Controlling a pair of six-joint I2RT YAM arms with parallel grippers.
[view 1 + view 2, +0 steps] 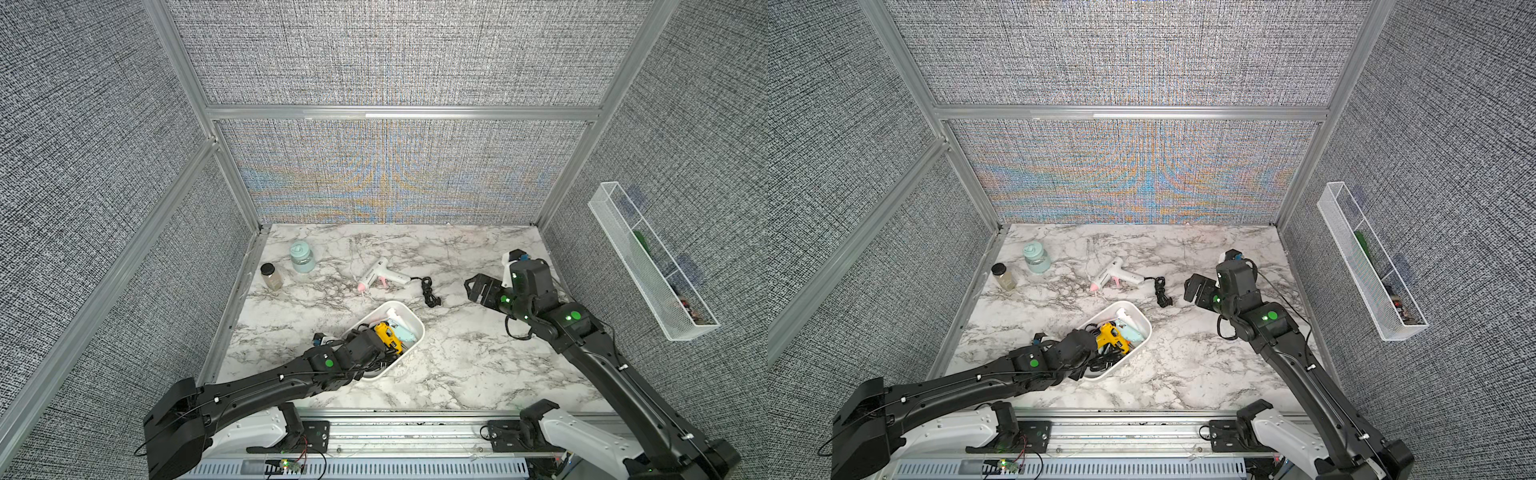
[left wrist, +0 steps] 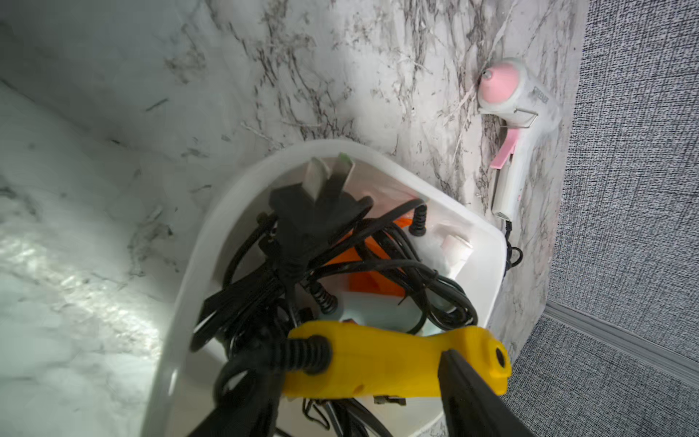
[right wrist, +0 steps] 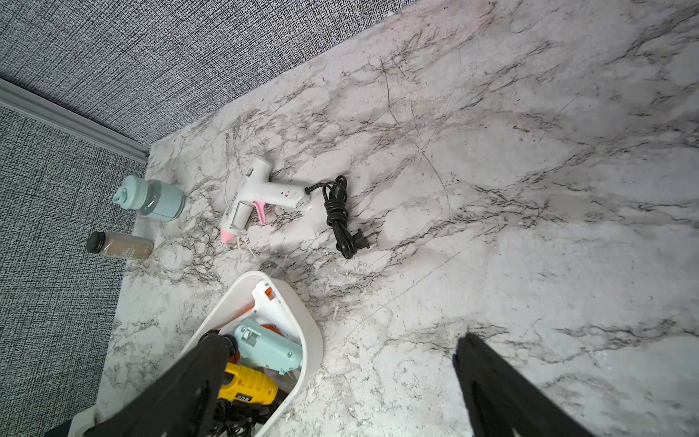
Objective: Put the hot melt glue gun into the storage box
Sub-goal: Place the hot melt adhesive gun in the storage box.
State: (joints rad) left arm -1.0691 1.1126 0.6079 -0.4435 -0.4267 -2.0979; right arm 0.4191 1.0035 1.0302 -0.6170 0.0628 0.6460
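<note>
Nearly done, by the look of things, but not all the way. In the shallow white plastic storage box [image 1: 405, 353], at about 6 o'clock on the white marble-look table top [image 1: 457, 374]: a yellow plastic glue gun [image 1: 388, 334] on top, a pale blue-green glue gun [image 3: 264, 346] just beside, a white glue gun with an orange bit [image 3: 268, 302] at the far end, and a messy tangle of black cords and plugs [image 2: 302, 242] underneath. Down inside the box too: the left gripper [image 2: 359, 363], jaws partly apart, one black finger on each side of the yellow gun's handle. Squeezing or letting go? Cannot tell from here. Looks set down on the cords either way, so probably only a lift-out left for this one. Out on the table, at 12 o'clock from the box and well apart from the rim: a white plastic glue gun with a pink tip and pink trigger [image 1: 380, 272], flat on one side, with a black cord in a tied bundle [image 1: 428, 291] at about 1 o'clock from the box. Probably the last job: picking up this one and putting in with the others, cord and all. At 2 o'clock from the box: the right gripper [image 1: 473, 289], up above the table, jaws as wide apart as can be, holding nothing, near the cord bundle. Off at 10 o'clock, near the wall: a clear bottle with a mint-green lid [image 1: 302, 257] and a small jar with a black cap [image 1: 272, 276].
</note>
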